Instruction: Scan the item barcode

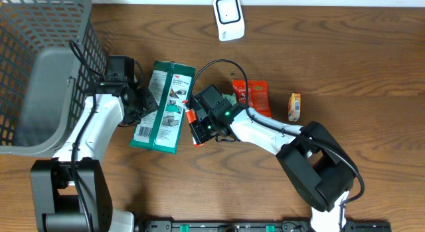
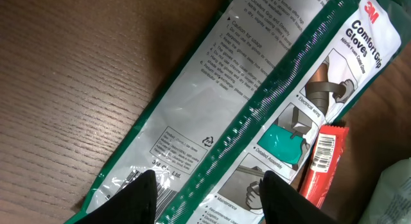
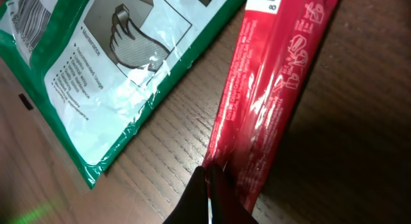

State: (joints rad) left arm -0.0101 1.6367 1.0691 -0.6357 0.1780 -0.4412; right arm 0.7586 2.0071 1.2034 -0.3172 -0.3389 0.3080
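Observation:
A green and white 3M glove packet [image 1: 163, 107] lies flat on the wooden table. My left gripper [image 2: 209, 189] is open over its lower end, one finger on each side of the green stripe. The left finger partly hides the packet's barcode [image 2: 172, 199]. A long red packet [image 3: 270, 89] lies just right of the glove packet, and its white barcode label [image 2: 325, 150] shows in the left wrist view. My right gripper [image 3: 207, 179] is shut, its tips pinched on the near end of the red packet. From overhead, this gripper [image 1: 199, 129] sits at the glove packet's right edge.
A grey mesh basket [image 1: 40, 59] fills the far left. A white device [image 1: 228, 18] stands at the table's back edge. An orange packet [image 1: 255, 96] and a small yellow item [image 1: 295, 106] lie right of the grippers.

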